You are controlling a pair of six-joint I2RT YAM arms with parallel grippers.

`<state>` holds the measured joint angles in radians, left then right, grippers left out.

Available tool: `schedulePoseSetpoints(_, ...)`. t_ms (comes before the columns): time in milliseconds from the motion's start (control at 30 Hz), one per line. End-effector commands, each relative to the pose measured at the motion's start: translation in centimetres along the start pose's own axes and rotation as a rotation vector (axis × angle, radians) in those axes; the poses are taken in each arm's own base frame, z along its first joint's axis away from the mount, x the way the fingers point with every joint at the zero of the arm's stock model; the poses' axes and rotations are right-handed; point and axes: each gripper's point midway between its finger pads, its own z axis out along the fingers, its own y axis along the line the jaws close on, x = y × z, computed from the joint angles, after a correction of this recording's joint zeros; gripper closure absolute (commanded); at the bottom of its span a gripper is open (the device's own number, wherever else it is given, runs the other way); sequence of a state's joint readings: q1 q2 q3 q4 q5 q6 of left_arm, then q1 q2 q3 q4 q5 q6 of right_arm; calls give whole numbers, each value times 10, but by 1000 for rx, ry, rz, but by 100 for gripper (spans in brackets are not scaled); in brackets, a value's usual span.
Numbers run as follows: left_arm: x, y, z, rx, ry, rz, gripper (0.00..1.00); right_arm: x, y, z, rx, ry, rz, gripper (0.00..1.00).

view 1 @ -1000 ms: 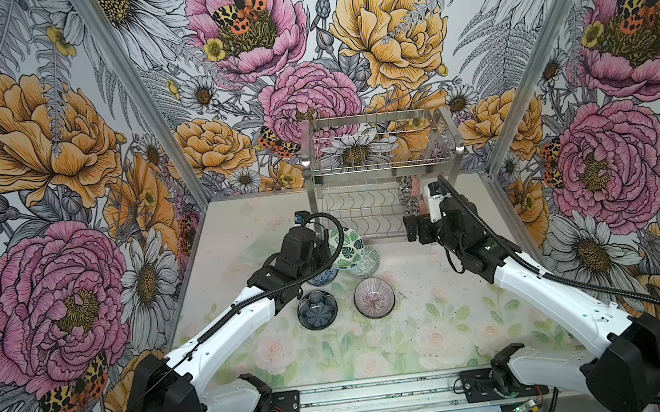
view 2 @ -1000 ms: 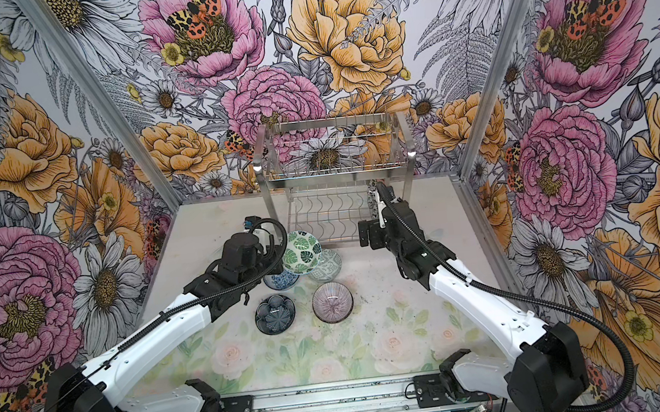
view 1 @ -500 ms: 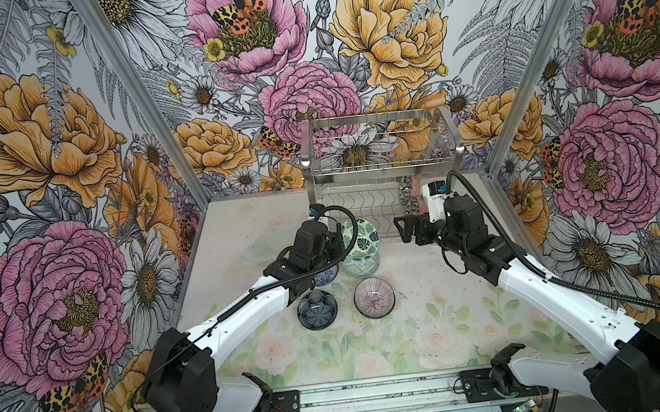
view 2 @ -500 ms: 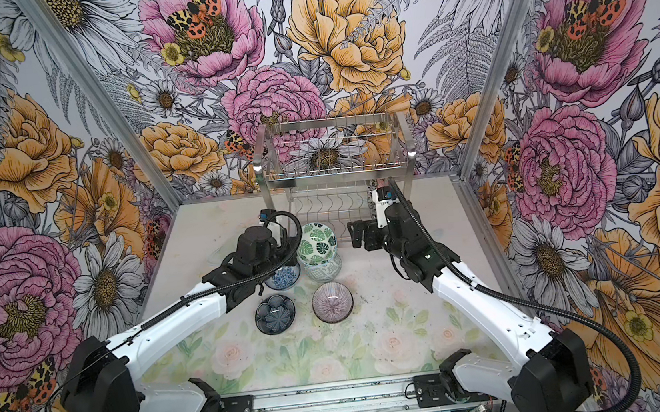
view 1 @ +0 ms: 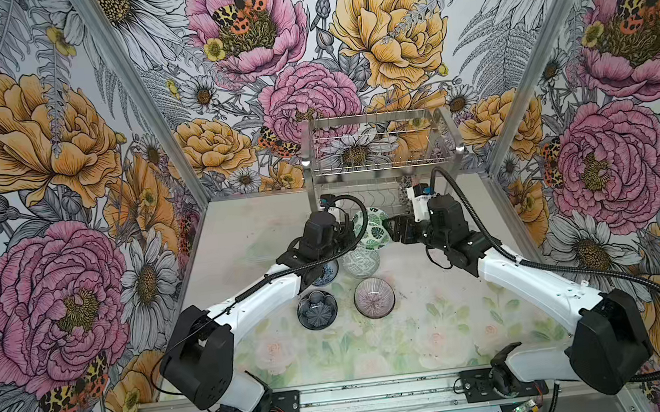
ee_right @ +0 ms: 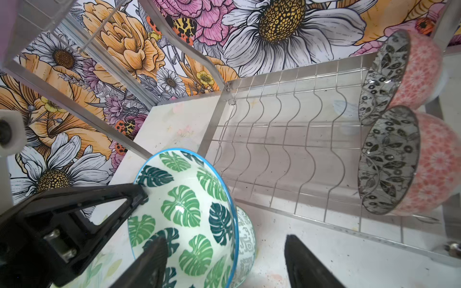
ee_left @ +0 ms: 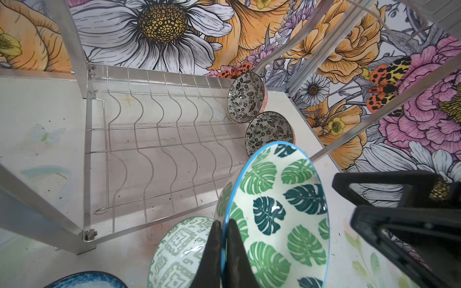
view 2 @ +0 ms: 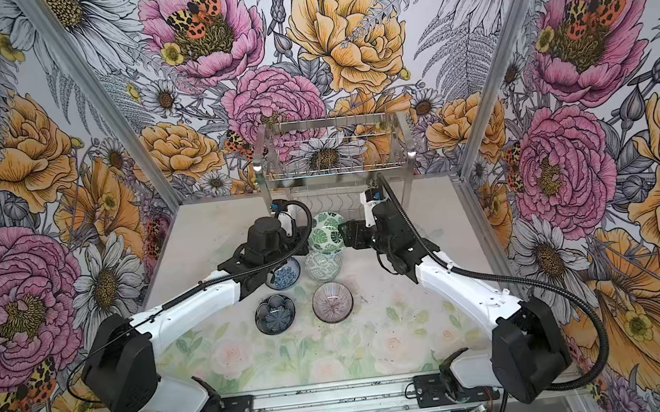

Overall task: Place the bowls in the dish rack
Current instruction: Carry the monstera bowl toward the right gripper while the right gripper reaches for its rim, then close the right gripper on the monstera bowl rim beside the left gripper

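Left gripper (ee_left: 222,224) is clamped on the rim of the green leaf bowl (ee_left: 279,212), held tilted just near of the dish rack (view 1: 382,167). Right gripper (ee_right: 224,238) stands parted just short of the bowl's opposite rim; contact cannot be confirmed.

My left arm (view 1: 262,297) reaches from the near edge forward and toward the middle. My left gripper (ee_left: 222,224) is pinched on the rim of the leaf bowl (ee_left: 279,212), with one finger on each side of it. My right arm (view 1: 528,282) reaches in from the other side, its wrist turned toward the left one. My right gripper (ee_right: 224,238) has its jaws wide apart, both just short of the bowl's opposite rim, not pressing it. The two grippers face each other, close together.
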<state>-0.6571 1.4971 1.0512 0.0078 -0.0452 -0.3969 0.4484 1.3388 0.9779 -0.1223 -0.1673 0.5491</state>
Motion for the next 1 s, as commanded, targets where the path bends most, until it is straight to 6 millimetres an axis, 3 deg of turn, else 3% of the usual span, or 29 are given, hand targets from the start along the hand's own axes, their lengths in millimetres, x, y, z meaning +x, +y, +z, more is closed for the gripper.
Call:
schedulePoseSetpoints(0, -39, -29, -6, 105, -113, -22, 100, -13, 15, 4, -60, -38, 9, 30)
schedulePoseSetpoints(167, -41, -31, -7, 114, -117, -22, 100, -11, 15, 11, -68, -32, 23, 45)
schedulePoseSetpoints(333, -44, -31, -10, 117, -127, -24, 100, -9, 15, 14, -71, -24, 30, 70)
schedulePoseSetpoints(600, -47, -32, -13, 121, -135, -24, 100, -6, 14, 15, -70, -17, 30, 77)
schedulePoseSetpoints(867, -48, -35, -17, 142, -141, -20, 100, -5, 14, 15, -69, -14, 29, 99)
schedulePoseSetpoints(967, -47, -36, -18, 146, -143, -18, 100, -5, 15, 15, -71, -15, 29, 100)
